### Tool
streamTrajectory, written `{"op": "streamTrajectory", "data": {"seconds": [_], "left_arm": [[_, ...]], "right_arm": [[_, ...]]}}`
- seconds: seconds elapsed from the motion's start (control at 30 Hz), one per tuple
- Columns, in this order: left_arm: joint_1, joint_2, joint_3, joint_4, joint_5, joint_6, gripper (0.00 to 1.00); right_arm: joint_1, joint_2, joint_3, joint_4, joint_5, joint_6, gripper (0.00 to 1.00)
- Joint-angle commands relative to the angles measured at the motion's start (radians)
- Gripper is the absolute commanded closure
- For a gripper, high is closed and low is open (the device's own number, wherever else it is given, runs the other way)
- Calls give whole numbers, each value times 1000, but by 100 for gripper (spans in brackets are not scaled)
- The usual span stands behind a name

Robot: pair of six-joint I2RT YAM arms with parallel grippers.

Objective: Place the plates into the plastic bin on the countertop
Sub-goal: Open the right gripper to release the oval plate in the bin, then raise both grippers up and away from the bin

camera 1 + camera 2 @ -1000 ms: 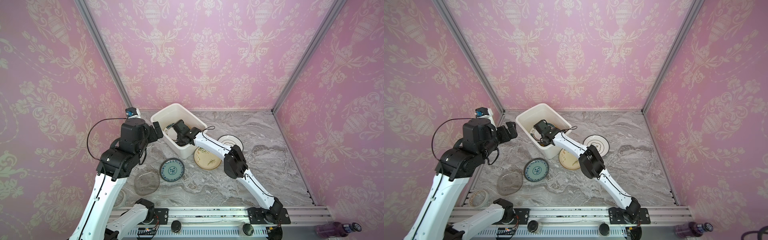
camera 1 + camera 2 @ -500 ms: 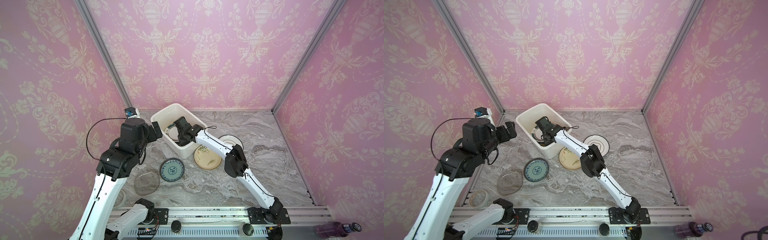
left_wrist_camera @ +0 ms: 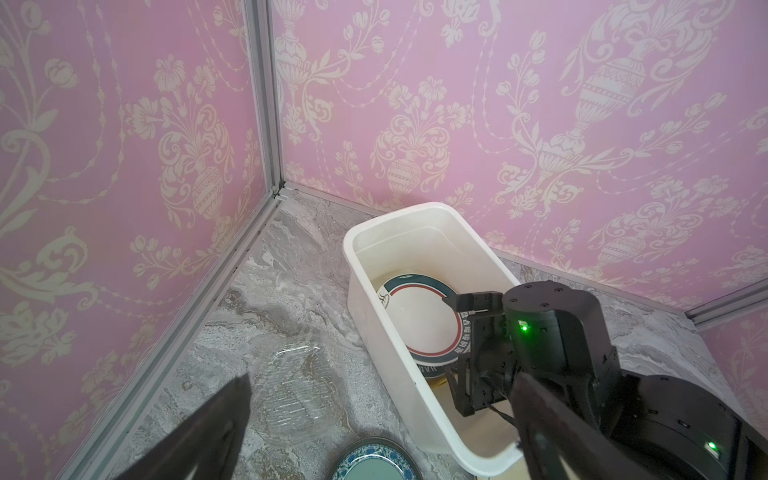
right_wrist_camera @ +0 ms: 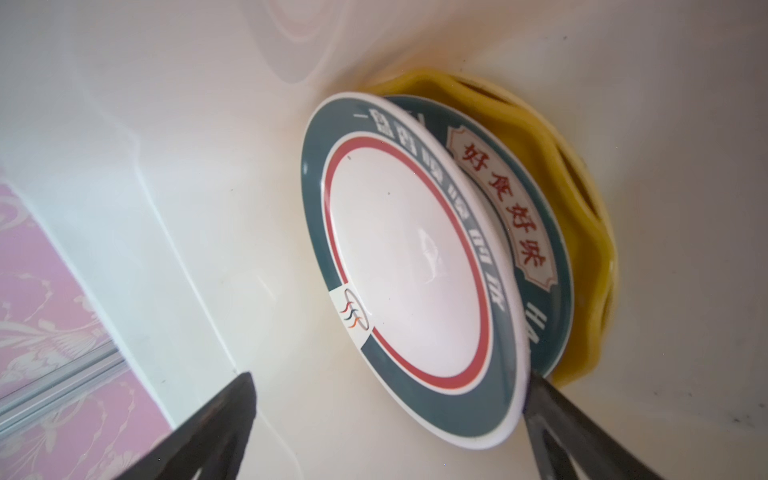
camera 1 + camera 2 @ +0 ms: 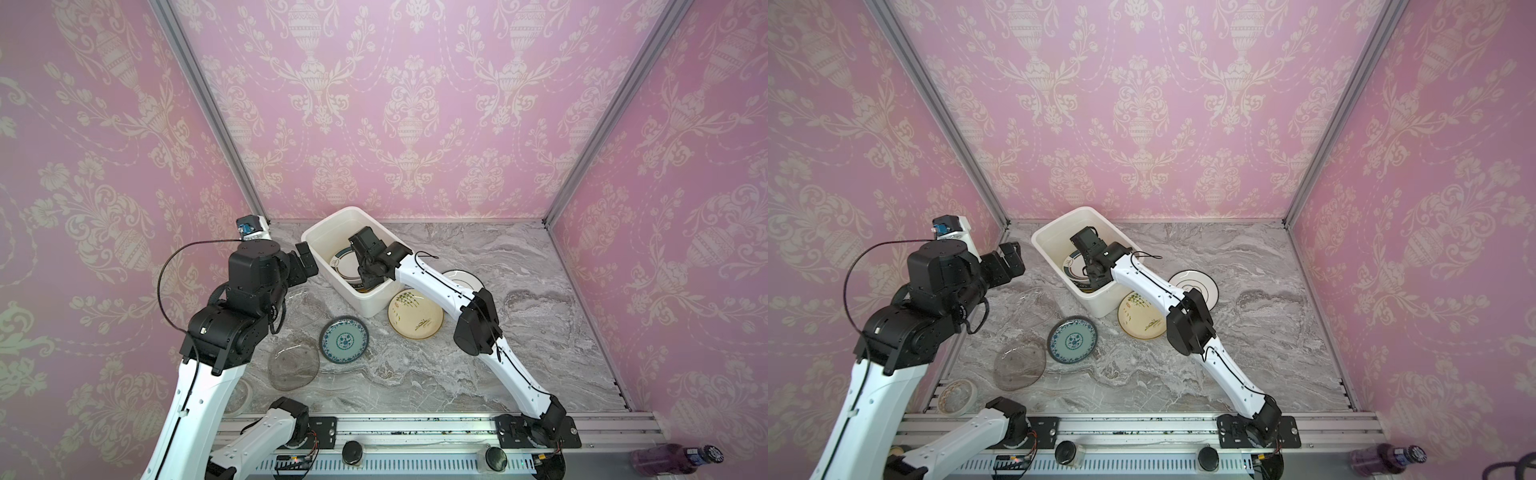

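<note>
Right gripper (image 4: 390, 376) down in plastic bin (image 5: 376, 299), jaws wide.
I see it holding nothing; green-rimmed plate (image 4: 399, 266) lies free atop stacked plates (image 4: 519, 216). Left gripper (image 5: 306, 258) spread, empty, beside bin.

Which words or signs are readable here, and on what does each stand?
"好食好味", in red, on the lower teal-rimmed plate in the plastic bin.
"HA", in white, on that plate's rim; the rest is hidden.
White characters round the rim of the upper teal-rimmed plate: too slanted to read.
</note>
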Motion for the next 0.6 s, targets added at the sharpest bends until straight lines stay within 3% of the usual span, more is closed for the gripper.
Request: {"op": "streamTrajectory", "data": {"seconds": [0.0,0.37,0.57], "left_arm": [[7,1,44,-48,-25,-42,1],[7,-8,70,-98,63,-186,1],[8,78,158,-123,301,-157,1]], "right_arm": [[4,-100,35,-1,-19,-111,0],[30,-333,-158,26,-80,-330,0],[-27,-504,-250,27,-165,-591,1]]}}
